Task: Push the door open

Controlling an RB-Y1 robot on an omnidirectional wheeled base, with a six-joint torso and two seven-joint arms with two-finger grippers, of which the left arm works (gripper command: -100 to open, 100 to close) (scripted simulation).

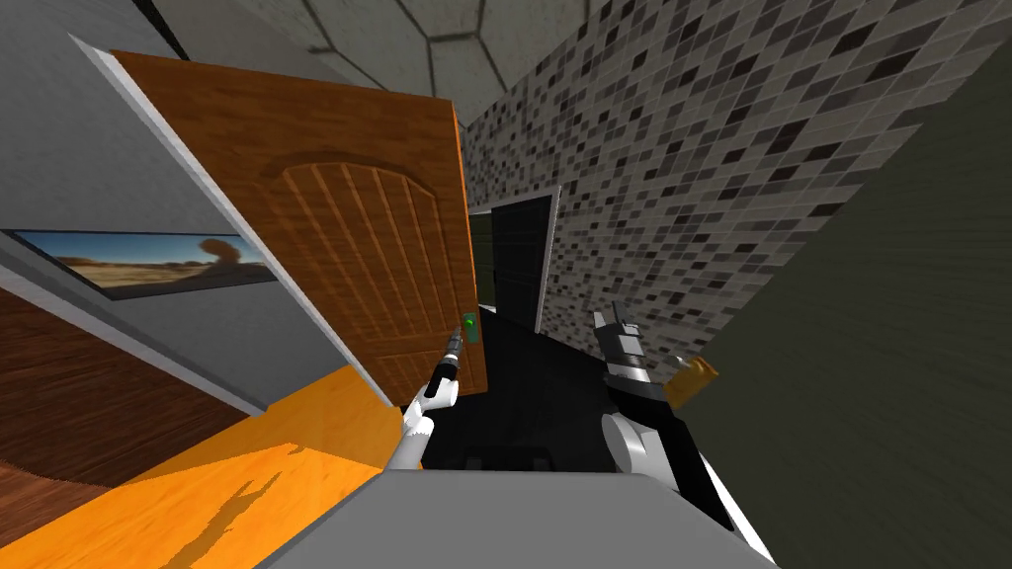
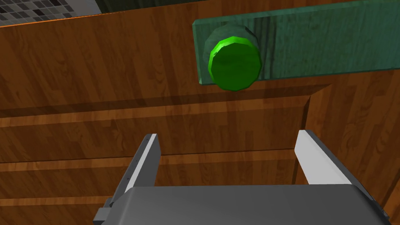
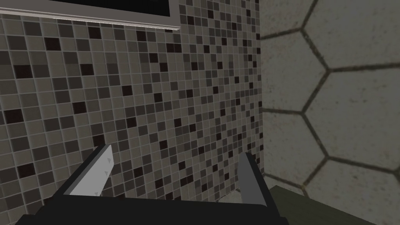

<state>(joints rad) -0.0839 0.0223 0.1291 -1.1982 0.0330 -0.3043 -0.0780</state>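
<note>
The wooden door stands partly open at about ten o'clock of the head view. Its hinge side is at nine o'clock and its free edge is toward twelve, next to a black area. Its long axis is upright; the lean it shows is the camera's slant. The broad panelled face points back at me and a little to my right, so a push has to go forward and leftward.

The left gripper is at the free edge, low on the door. The green knob on its green plate is just beside it at one o'clock. Its fingers are spread wide with nothing between them, and their tips are very near the wood. I cannot tell if they touch. The right gripper hangs at three o'clock of the knob, well apart from it, also spread and empty.

As I see it, the main risk is the thin tips skating across the smooth panel as the door swings on its arc. They could slide off the free edge into the gap, and the push would be lost. A drift toward one o'clock could snag a finger on the knob or plate and twist the wrist. Pressing with one tip alone could bend that finger. If I roll forward, the right arm could clip the wall beside it.
</note>
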